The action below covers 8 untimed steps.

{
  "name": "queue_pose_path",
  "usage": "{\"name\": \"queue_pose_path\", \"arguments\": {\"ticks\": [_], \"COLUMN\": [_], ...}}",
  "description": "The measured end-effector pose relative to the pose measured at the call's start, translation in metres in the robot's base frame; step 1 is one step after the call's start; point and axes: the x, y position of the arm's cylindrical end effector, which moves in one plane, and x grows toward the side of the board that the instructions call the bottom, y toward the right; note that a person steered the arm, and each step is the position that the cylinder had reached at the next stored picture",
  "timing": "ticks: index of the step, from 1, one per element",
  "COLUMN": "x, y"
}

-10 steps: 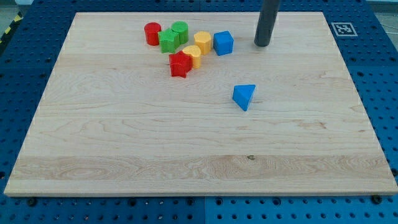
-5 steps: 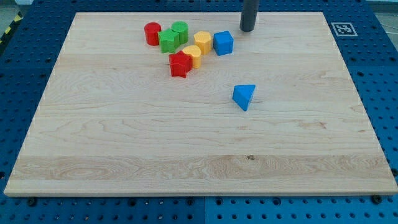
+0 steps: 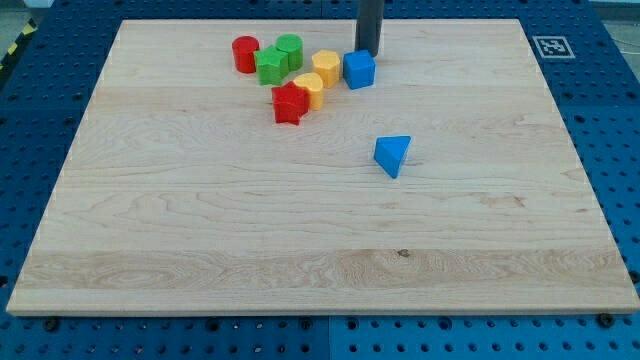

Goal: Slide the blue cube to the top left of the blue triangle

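Note:
The blue cube (image 3: 359,69) sits near the view's top, at the right end of a cluster of blocks. The blue triangle (image 3: 392,155) lies alone below and slightly right of it, toward the board's middle. My tip (image 3: 367,50) stands just above the blue cube, at its top edge, touching or nearly touching it.
Left of the blue cube are a yellow block (image 3: 325,67), a second yellow block (image 3: 310,89), a red star-like block (image 3: 289,103), a green block (image 3: 270,66), a green cylinder (image 3: 290,47) and a red cylinder (image 3: 245,53). The wooden board (image 3: 200,220) has its top edge close behind my tip.
My tip has moved left along the view's top, from right of the blue cube to just above it. No block has moved.

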Motion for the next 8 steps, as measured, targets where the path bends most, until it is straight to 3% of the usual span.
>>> {"name": "queue_pose_path", "arguments": {"ticks": [5, 8], "x": [0.088, 0.088], "y": [-0.008, 0.024]}}
